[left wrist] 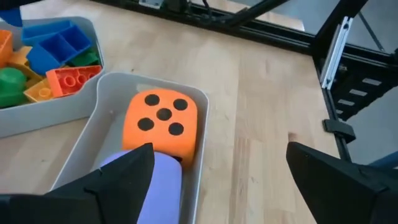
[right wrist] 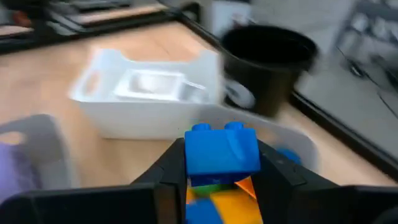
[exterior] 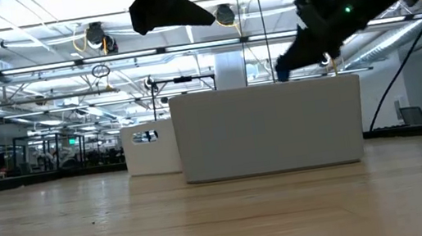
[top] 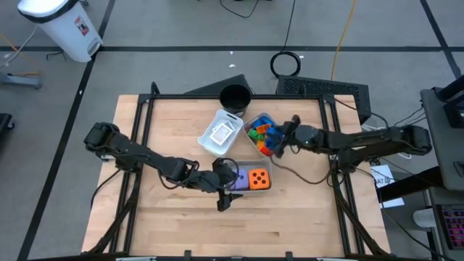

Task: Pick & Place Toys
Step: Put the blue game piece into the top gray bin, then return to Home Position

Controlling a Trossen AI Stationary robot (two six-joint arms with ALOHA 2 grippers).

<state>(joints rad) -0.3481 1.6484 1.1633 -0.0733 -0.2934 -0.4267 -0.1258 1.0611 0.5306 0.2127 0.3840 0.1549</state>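
A grey tray near the table's middle front holds an orange dotted die and a purple die side by side. My left gripper hovers open above this tray, high over it in the low view, with nothing between its fingers. A second tray behind it holds several coloured blocks. My right gripper hangs over that tray's right side, shut on a blue block. My right gripper pinches the blue block by two opposite sides between its two fingers. The fingers come from the table's right, slanting slightly down. The block sits studs up, lifted clear above the other blocks in the tray.
A white tray with flat white tiles stands left of the block tray. A black round cup stands at the table's far edge behind them. Bare wood lies along the table's near side and left side.
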